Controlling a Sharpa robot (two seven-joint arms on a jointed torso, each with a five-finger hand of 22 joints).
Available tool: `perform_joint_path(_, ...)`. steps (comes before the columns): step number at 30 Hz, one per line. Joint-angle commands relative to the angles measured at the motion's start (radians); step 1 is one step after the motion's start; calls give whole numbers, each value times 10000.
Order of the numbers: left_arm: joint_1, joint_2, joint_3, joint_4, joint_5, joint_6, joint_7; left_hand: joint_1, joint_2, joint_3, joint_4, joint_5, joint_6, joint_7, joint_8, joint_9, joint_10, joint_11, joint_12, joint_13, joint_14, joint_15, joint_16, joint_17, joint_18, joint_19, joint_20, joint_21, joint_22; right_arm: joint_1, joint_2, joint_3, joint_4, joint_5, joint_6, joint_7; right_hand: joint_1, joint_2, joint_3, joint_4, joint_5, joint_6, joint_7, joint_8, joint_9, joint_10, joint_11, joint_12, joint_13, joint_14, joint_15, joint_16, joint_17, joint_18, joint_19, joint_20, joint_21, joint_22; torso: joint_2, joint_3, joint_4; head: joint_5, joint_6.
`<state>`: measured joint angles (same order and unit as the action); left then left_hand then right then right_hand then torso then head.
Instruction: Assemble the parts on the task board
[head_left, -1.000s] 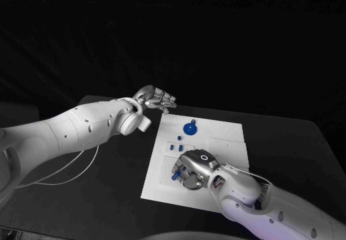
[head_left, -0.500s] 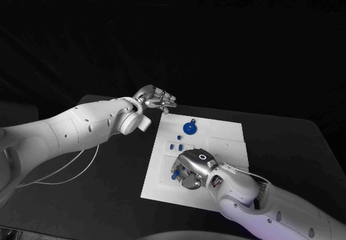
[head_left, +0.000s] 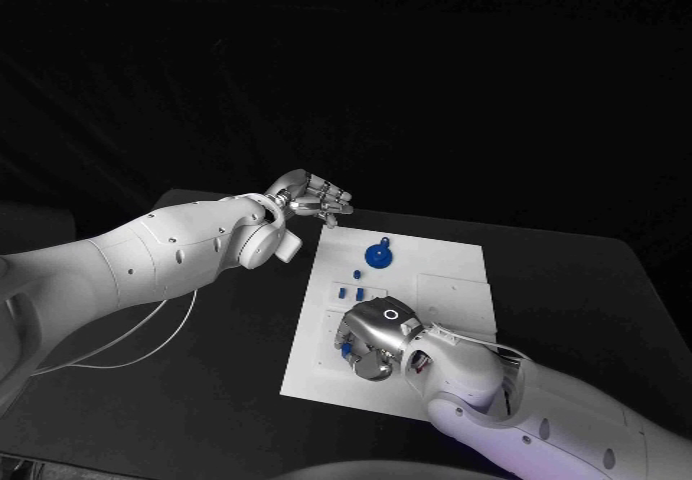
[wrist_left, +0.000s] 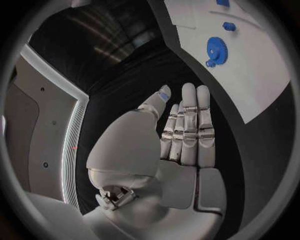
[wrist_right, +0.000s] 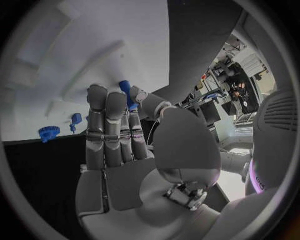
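Black tabletop (head_left: 216, 360) carries one white board (head_left: 447, 290) mid-tabletop. The left robot hand (head_left: 310, 195) hovers off the board's far-left corner, fingers straight, holding nothing. The right robot hand (head_left: 375, 335) at the board's near edge pinches one blue peg (wrist_right: 127, 93), plain in its wrist view. One gear (head_left: 378, 257) lies near the far edge.

The table (head_left: 216, 400) is black and matte, its far edge running at a slant in the head view, its far left corner cut off short. Beyond that edge hangs a dark backdrop (head_left: 433, 100) of faintly creased black cloth, unlit. To the left of the table a thin pale cable (head_left: 137, 340) loops over the dark surface. Light falls evenly from above on the table; the backdrop behind it stays in shadow.
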<state>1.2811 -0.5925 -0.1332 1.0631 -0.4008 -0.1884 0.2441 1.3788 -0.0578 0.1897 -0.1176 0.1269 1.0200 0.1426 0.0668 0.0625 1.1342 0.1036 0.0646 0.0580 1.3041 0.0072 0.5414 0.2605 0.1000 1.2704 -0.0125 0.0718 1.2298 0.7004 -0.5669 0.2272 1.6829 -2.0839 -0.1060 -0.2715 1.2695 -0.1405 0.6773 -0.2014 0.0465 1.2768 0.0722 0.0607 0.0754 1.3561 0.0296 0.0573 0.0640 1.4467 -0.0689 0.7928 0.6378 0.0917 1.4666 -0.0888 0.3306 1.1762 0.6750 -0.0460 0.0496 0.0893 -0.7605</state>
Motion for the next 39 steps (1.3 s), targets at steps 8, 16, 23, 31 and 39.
perform_joint_path(8,1,18,7,7,75,191,-3,-15,93,-63,39,-44,-83,35,-32,-4,-72,12,-33,12,25,21,-52,10,55,-24,27,6,-30,-35,110,-188,-100,-276,276,-277,-159,-106,-235,133,85,-416,143,24,-67,-419,47,24,-23,-14,131,-44,-45,214,254,69,-140,-8,5,12,-9,8,6)
perform_joint_path(16,0,-6,7,11,75,263,-48,-6,89,-75,38,-48,-88,31,-30,-4,-101,18,-34,12,18,25,-58,8,54,-29,30,3,-40,-31,56,-200,-77,-90,-443,-236,-4,-921,-2439,638,71,-2152,5,20,-129,-2365,557,33,-43,-75,475,-52,-288,579,354,444,-519,-456,7,21,-9,4,32)
perform_joint_path(23,0,-41,6,22,75,306,-75,-3,68,-108,35,-53,-130,50,-36,-5,-129,29,-31,13,14,31,-63,5,54,-34,35,2,-50,-33,-26,-201,59,12,-1203,-190,719,-1169,-3885,1568,107,-2490,-81,25,-124,-3267,784,78,-51,-158,616,-6,-561,820,381,609,-687,-910,11,20,-11,-34,65)
perform_joint_path(31,1,-127,6,35,75,285,-84,-3,68,-108,35,-53,-130,50,-36,-5,-129,29,-31,13,14,31,-63,5,54,-34,35,2,-50,-35,-353,-168,456,263,-1946,-149,760,-1217,-3896,1762,117,-2433,-65,16,-128,-3153,759,78,-51,-175,605,36,-651,814,375,604,-614,-1067,-1,23,-20,-130,67)
perform_joint_path(39,0,-159,6,43,75,281,-79,19,70,-134,33,-49,-142,52,-31,-4,-145,32,-32,13,17,31,-67,2,58,-32,38,4,-62,-40,-797,370,778,1263,-2363,40,492,-938,-3503,1713,123,-2158,159,16,-129,-2302,517,85,-63,-37,424,100,-674,601,398,437,-365,-1103,7,30,-18,-326,69)
